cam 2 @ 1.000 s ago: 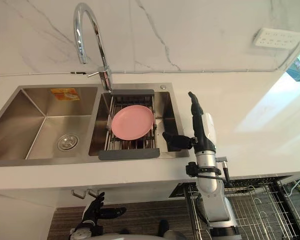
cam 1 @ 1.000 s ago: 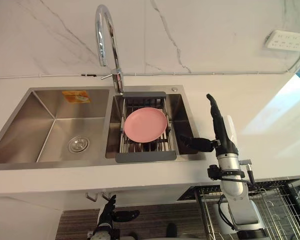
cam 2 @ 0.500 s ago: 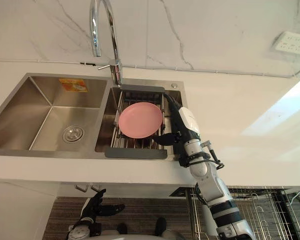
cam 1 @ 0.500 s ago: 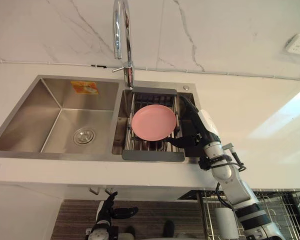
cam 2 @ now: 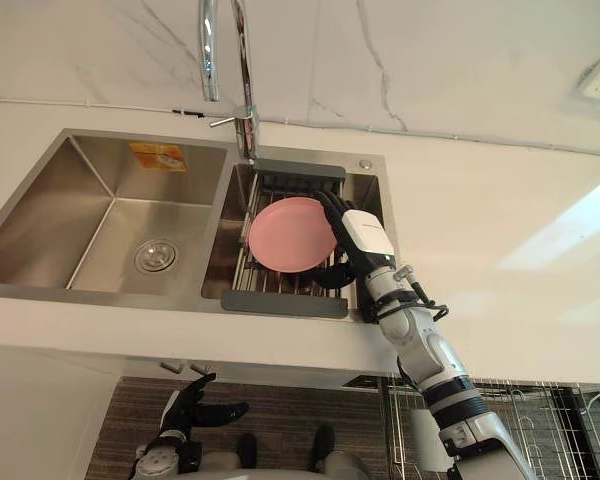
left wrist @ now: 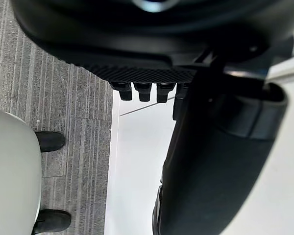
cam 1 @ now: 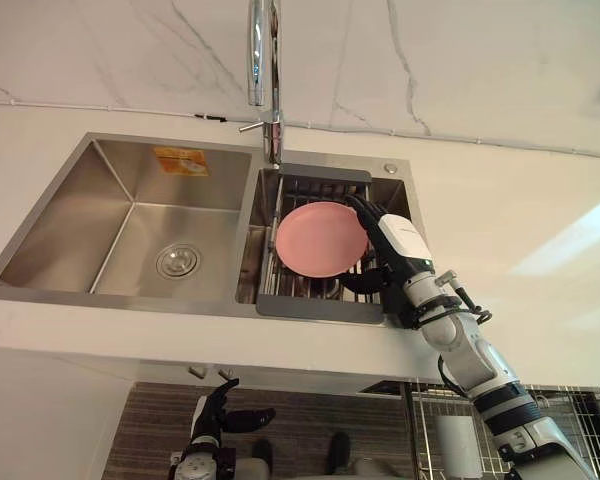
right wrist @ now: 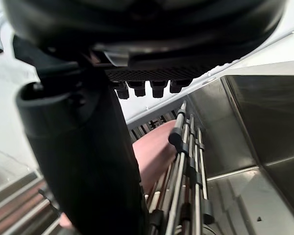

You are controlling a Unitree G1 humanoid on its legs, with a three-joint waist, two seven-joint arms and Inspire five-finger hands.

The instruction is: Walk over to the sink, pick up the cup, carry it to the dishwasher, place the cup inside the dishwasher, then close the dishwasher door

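Note:
My right hand (cam 1: 398, 256) reaches into the sink's right basin (cam 1: 392, 196). It lies over the right side of a dish rack (cam 1: 318, 305), right beside a pink plate (cam 1: 320, 240) on that rack. Its fingers (cam 2: 332, 208) stretch straight toward the back of the basin, and the thumb (cam 2: 332, 275) points at the plate's front edge. The hand is open and holds nothing. In the right wrist view the plate (right wrist: 154, 149) and rack bars (right wrist: 186, 161) show just past the thumb. My left hand (cam 1: 216, 418) hangs open below the counter edge, over the floor.
A tall chrome faucet (cam 1: 265, 60) rises behind the divider. The left basin (cam 1: 70, 215) has a drain (cam 1: 178, 262) and an orange sticker (cam 1: 180, 160). White counter (cam 1: 520, 260) runs to the right. A wire dishwasher rack (cam 1: 580, 420) sticks out below it with a pale cylinder (cam 1: 450, 445) inside.
The camera has shifted. My right hand went from upright over the counter at the sink's right edge down into the right basin beside the plate. The left hand stayed low.

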